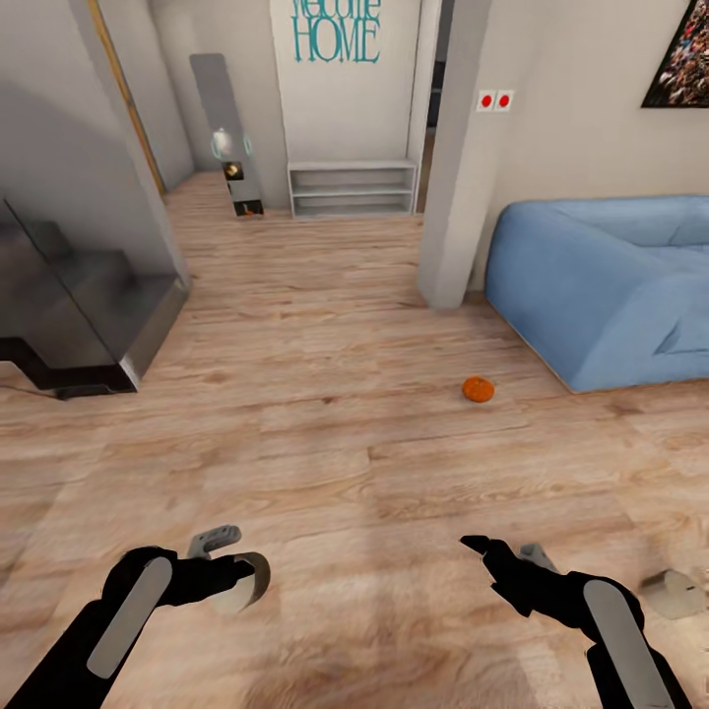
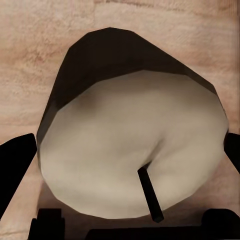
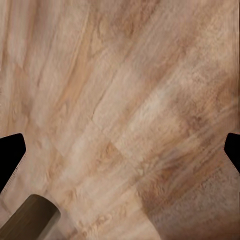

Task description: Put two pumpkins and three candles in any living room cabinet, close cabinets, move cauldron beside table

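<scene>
The left gripper (image 1: 239, 579) holds a candle (image 1: 246, 581) low over the wood floor (image 1: 335, 443); in the left wrist view the candle (image 2: 132, 145) sits between the two dark fingers (image 2: 15, 165), which close against its sides. It is a short stubby cylinder, and its axis runs roughly along the gripper, with the pale flat end and the dark wick (image 2: 150, 194) turned toward the wrist camera. The right gripper (image 1: 492, 554) hangs over bare floor with its jaws spread wide and nothing between them; in the right wrist view its fingertips (image 3: 10, 157) stand far apart over the planks, and a dark rounded thing (image 3: 30, 217) that I cannot make out pokes in at one corner.

One pumpkin (image 1: 478, 390) lies on the floor just off the near corner of the blue sofa (image 1: 601, 286), well ahead of the right gripper; which way its stem points is too small to tell.

On the far wall left of the pillar, teal lettering (image 1: 335, 34) reads "HOME", with a cut-off line above it that I cannot read. Below it stands a low white shelf (image 1: 353, 187).

Between the sofa and the dark glass-sided staircase (image 1: 79, 305) opposite it, the floor lies open, and open floor surrounds the pumpkin on all sides but the sofa's.
</scene>
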